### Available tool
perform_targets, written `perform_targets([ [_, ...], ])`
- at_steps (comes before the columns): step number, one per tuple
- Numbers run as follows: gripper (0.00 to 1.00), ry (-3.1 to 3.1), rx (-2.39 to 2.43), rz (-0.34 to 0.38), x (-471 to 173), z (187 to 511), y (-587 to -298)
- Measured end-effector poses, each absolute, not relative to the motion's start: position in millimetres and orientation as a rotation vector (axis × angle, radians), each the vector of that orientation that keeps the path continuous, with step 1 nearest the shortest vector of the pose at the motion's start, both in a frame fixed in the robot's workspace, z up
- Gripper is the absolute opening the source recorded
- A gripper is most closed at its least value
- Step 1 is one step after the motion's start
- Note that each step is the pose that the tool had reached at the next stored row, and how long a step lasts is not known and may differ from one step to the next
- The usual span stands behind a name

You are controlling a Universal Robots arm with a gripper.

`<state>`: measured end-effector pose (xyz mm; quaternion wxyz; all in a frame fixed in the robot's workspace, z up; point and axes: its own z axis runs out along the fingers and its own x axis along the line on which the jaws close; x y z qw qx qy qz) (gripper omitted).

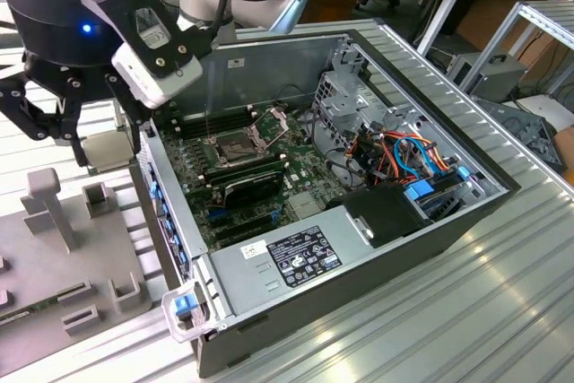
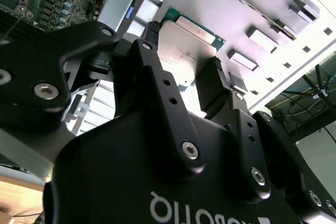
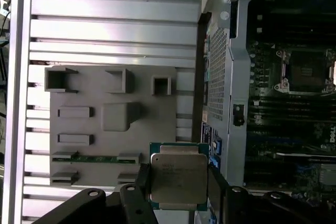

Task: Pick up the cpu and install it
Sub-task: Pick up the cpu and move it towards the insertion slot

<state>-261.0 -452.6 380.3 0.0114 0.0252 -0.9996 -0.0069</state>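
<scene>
Clearly the gripper (image 3: 179,188) was clamped on the cpu (image 3: 177,174) by its edges. A slip there could have tilted it, risking damage at the socket (image 3: 305,71).

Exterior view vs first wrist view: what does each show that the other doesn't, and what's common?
Exterior view: silver metal box with a black label and blue and orange cables inside the open case. First wrist view: the flat square silver-beige cpu face-on, clamped in the black gripper. Both: grey moulded tray, green motherboard, dark metal-framed socket.
</scene>
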Motion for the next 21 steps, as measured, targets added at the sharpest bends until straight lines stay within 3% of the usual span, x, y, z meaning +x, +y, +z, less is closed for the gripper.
perform_targets([
  [21,0.53,-3.118,0.079,-0.022,-182,380,-453],
])
